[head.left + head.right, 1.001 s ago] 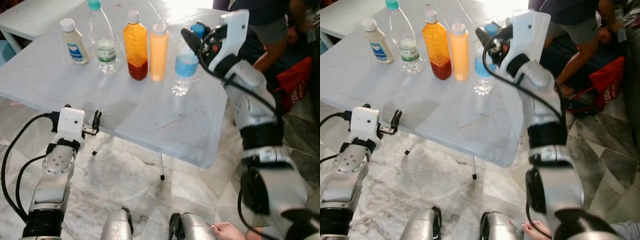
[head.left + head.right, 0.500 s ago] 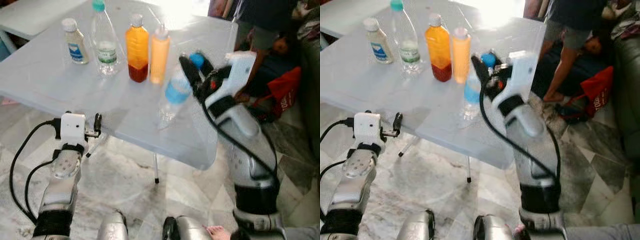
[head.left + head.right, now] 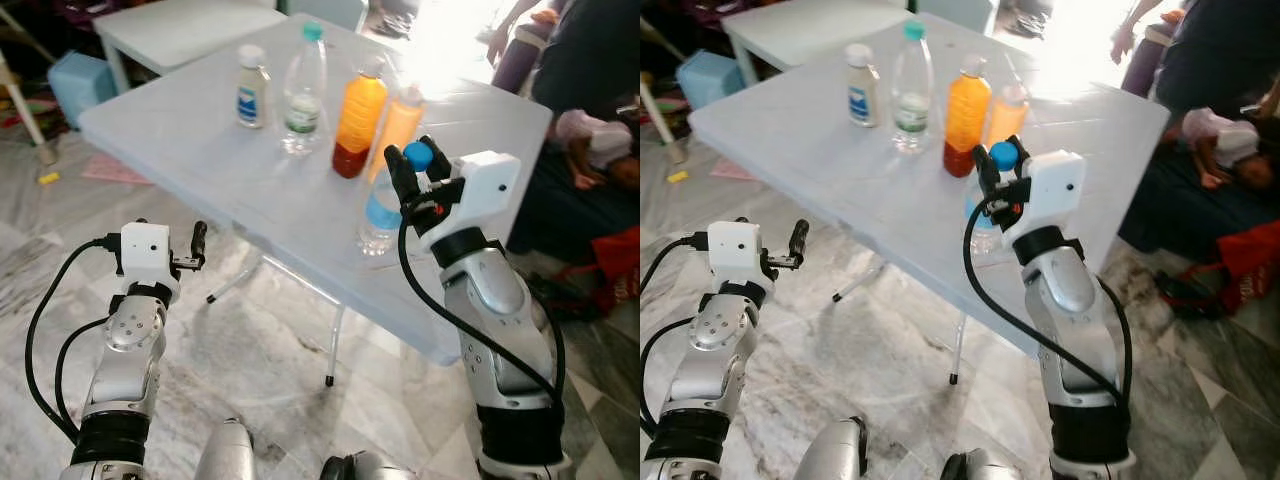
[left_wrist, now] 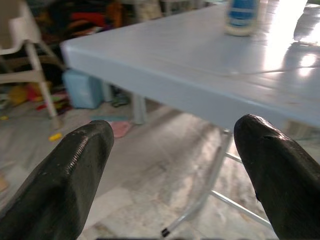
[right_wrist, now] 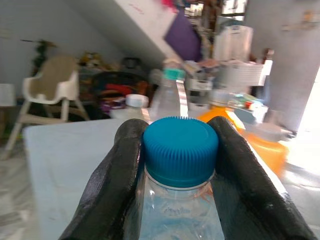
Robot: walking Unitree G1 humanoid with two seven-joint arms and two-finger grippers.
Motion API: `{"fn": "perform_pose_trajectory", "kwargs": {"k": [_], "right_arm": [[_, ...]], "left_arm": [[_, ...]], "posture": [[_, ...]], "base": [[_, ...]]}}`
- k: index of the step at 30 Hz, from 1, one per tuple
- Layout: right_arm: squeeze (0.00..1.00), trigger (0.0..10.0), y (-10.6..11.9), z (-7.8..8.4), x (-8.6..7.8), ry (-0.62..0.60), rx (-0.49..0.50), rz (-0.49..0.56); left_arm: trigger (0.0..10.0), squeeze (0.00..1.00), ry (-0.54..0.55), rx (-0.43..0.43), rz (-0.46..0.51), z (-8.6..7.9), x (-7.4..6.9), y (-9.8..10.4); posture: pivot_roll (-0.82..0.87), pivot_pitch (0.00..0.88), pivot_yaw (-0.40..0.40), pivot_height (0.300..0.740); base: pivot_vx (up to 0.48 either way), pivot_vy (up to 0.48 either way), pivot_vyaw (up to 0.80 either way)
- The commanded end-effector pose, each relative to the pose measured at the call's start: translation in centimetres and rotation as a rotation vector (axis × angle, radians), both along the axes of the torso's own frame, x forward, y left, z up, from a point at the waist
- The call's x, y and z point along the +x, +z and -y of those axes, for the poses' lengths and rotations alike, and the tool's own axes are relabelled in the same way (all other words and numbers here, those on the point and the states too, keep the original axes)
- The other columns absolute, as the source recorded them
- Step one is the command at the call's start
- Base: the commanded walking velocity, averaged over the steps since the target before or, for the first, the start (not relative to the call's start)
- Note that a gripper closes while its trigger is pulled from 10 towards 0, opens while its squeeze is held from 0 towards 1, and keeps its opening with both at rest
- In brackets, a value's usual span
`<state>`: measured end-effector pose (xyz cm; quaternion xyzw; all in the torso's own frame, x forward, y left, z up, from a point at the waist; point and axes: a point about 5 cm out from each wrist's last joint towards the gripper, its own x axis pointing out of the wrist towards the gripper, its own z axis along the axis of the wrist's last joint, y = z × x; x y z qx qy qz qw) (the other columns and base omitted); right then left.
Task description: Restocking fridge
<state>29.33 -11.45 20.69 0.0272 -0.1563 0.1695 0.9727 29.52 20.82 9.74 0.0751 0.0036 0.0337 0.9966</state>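
R gripper [image 3: 412,172] clenched on neck of blue-capped water bottle [image 3: 385,205], fingers either side of cap; bottle upright, held above near part of light blue table [image 3: 180,130], at about 5 o'clock from the other bottles. Cannot tell if base touches tabletop. On table, behind held bottle: white-capped bottle [image 3: 252,87], clear green-capped bottle [image 3: 303,90], orange juice bottle [image 3: 359,118], pale orange squeeze bottle [image 3: 399,125] at its 3 o'clock. L gripper [image 4: 170,165] released, fingers spread, below table edge, holding nothing. Person [image 3: 590,130] at 2 o'clock beyond table.
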Motion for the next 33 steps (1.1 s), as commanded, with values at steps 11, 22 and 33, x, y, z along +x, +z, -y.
{"fn": "perform_pose_trajectory", "kwargs": {"k": [11,22,33], "right_arm": [[0.00,10.0,-2.6,1.0,-0.1,-0.027,-0.029,-0.037],[0.00,10.0,-3.5,3.0,0.2,-0.084,0.000,-0.070],[0.00,10.0,-3.0,0.8,-0.2,0.001,0.035,-0.036]], "left_arm": [[10.0,0.00,0.005,0.017,0.026,0.1,-0.8,-0.8],[10.0,0.00,0.017,-0.027,0.020,-1.4,-1.9,-0.9],[10.0,0.00,0.039,-0.058,0.017,-1.0,-1.9,-1.0]], "posture": [[0.05,0.000,-0.107,0.740],[0.06,0.000,-0.105,0.740],[0.06,0.000,-0.111,0.740]], "base": [[0.000,0.000,0.80],[0.000,0.000,0.80],[0.000,0.000,0.80]]}}
